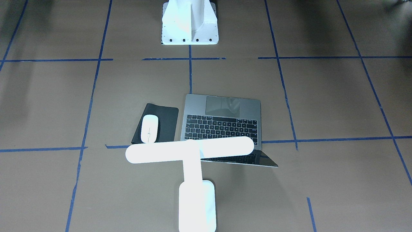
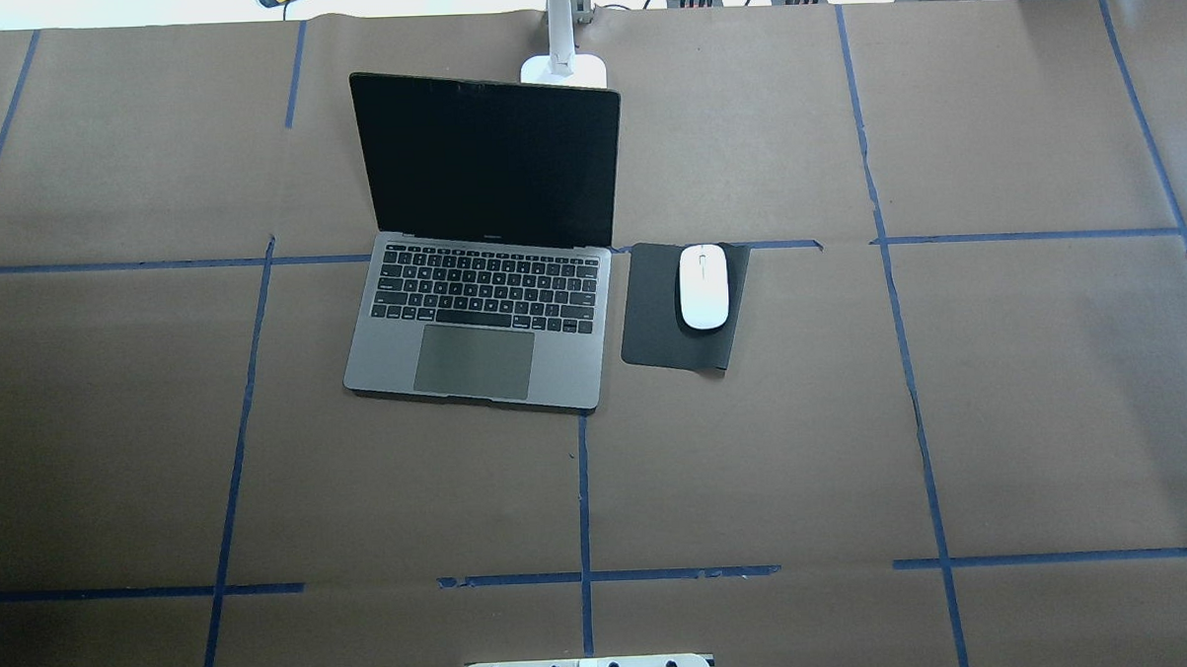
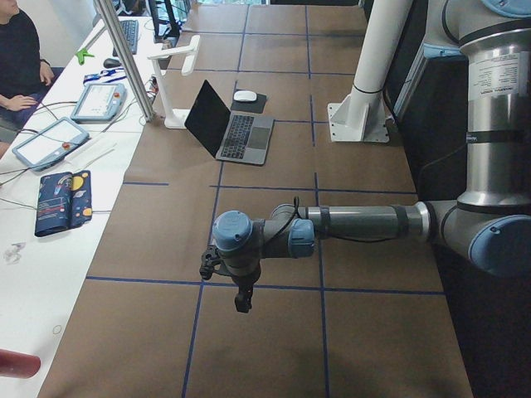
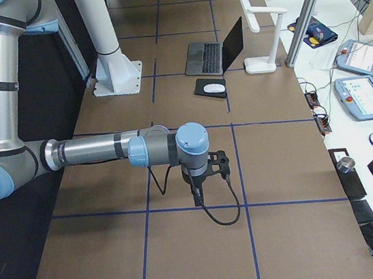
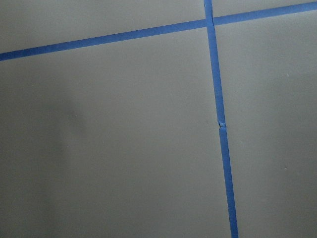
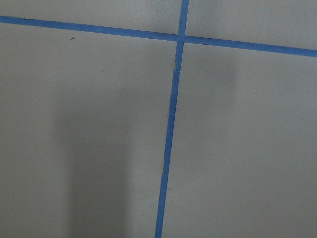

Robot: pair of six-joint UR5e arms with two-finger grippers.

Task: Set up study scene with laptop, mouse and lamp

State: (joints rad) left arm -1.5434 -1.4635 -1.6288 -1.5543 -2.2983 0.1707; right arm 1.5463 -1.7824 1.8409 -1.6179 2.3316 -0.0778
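Left tool (image 3: 241,303) and right tool (image 4: 197,202): opening cannot be told; laptop (image 3: 245,137) well apart.

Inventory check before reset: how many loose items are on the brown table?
4: laptop, open, left of centre; mouse pad to its right; mouse on that mouse pad; lamp behind the laptop's screen. None seem hidden.
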